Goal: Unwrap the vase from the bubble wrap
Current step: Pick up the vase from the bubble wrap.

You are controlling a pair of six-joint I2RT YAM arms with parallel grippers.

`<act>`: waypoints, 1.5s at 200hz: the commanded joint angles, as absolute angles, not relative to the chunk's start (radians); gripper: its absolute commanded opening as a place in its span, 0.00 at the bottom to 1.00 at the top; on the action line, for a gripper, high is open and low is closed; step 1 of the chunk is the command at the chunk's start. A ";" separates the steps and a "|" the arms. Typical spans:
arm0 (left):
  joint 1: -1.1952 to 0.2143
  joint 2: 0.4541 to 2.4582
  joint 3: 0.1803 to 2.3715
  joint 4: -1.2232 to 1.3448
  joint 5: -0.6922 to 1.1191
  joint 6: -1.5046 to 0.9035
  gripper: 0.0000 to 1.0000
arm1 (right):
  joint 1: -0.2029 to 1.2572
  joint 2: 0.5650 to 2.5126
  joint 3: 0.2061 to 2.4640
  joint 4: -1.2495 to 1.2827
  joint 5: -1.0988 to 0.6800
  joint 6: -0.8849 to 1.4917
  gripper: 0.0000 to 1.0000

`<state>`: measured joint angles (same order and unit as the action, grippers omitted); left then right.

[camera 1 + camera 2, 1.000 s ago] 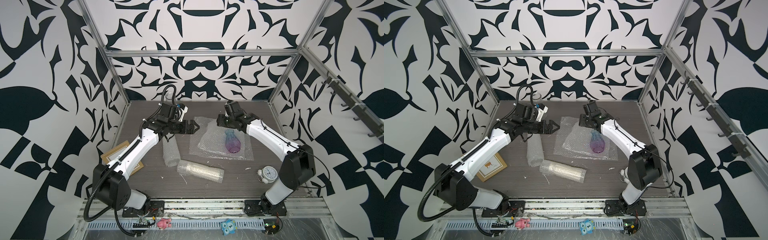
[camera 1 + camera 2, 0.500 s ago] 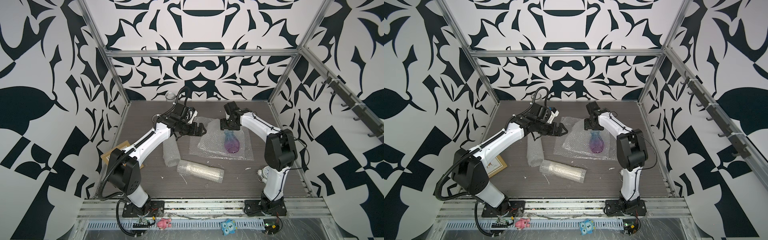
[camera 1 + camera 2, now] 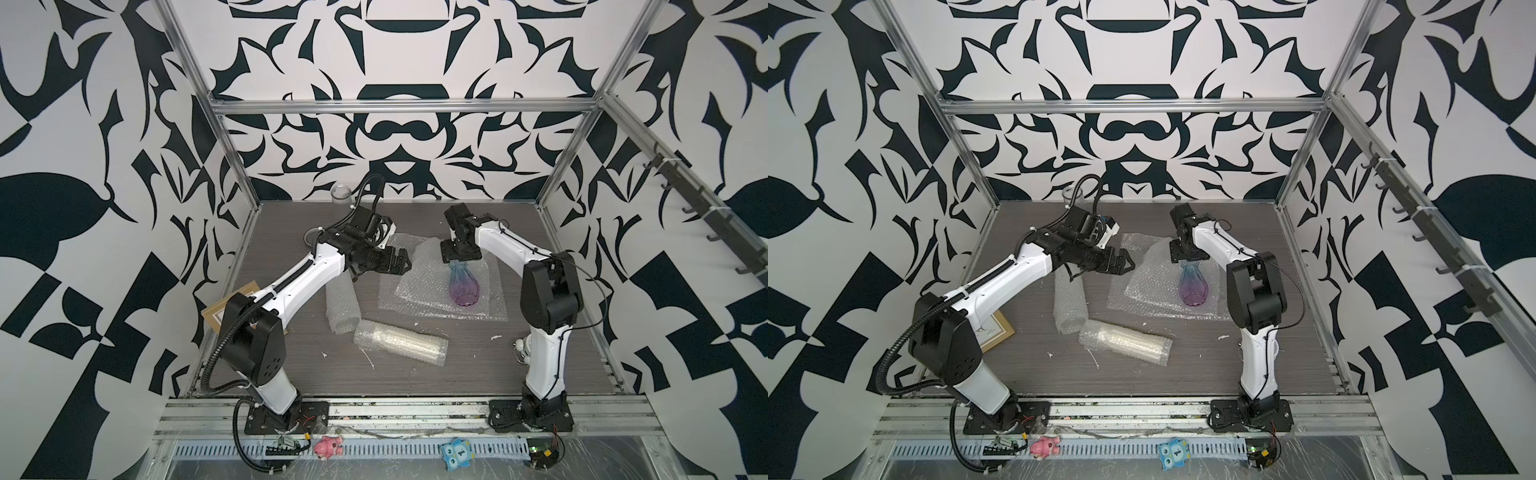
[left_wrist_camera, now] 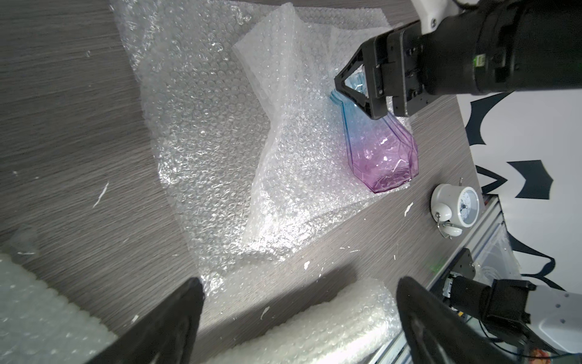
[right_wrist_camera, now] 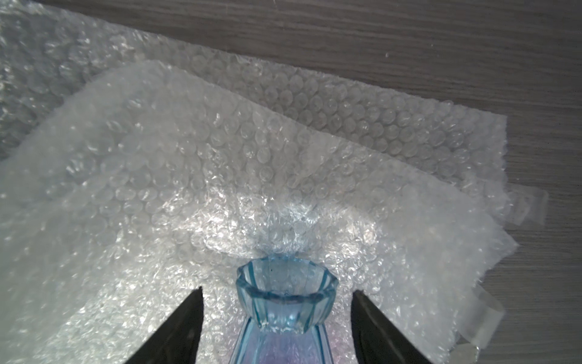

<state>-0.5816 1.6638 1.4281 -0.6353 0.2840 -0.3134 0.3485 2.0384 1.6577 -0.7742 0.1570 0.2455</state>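
The right gripper (image 5: 276, 290) has its jaws apart on either side of the neck of the vase (image 3: 464, 286), with a slim gap showing on both sides, so it grips nothing. The vase, blue at the mouth and purple at the base, lies on its side, bare, mouth to 12 o'clock and base to 6 o'clock in both top views. It rests on the flattened bubble wrap (image 3: 419, 286), towards the sheet's 3 o'clock edge. One flap of the sheet stands raised in a fold at the vase's 9 o'clock. Clear tape tabs (image 5: 522, 205) stick out past one edge of the sheet. The left gripper (image 4: 299, 280) hangs empty with jaws spread wide, above the sheet's 9 o'clock edge. Two rolled tubes (image 3: 343, 305) (image 3: 399, 343) lie at the sheet's 7 o'clock, just beside it. The grey table (image 3: 457, 374) is bare but for one tube's end and some white scraps at 6 o'clock from the sheet to the front rail. An alarm clock (image 4: 456, 206) stands at the vase's 5 o'clock, by the right arm's base
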 commanded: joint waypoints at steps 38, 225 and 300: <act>-0.637 1.680 1.498 -0.735 0.199 -0.255 0.99 | 0.343 2.071 1.726 -0.833 0.156 0.218 0.75; -0.690 1.602 1.435 -0.712 0.139 -0.179 0.99 | 0.314 2.202 1.851 -0.934 0.113 0.226 0.58; -0.691 1.574 1.425 -0.705 0.135 -0.180 0.99 | 0.322 1.992 1.720 -0.857 0.152 0.263 0.45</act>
<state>-0.6914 1.6112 1.4456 -0.6991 0.1276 -0.1856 0.3176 2.1555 1.7718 -0.8909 0.1234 0.2340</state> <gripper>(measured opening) 0.992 0.608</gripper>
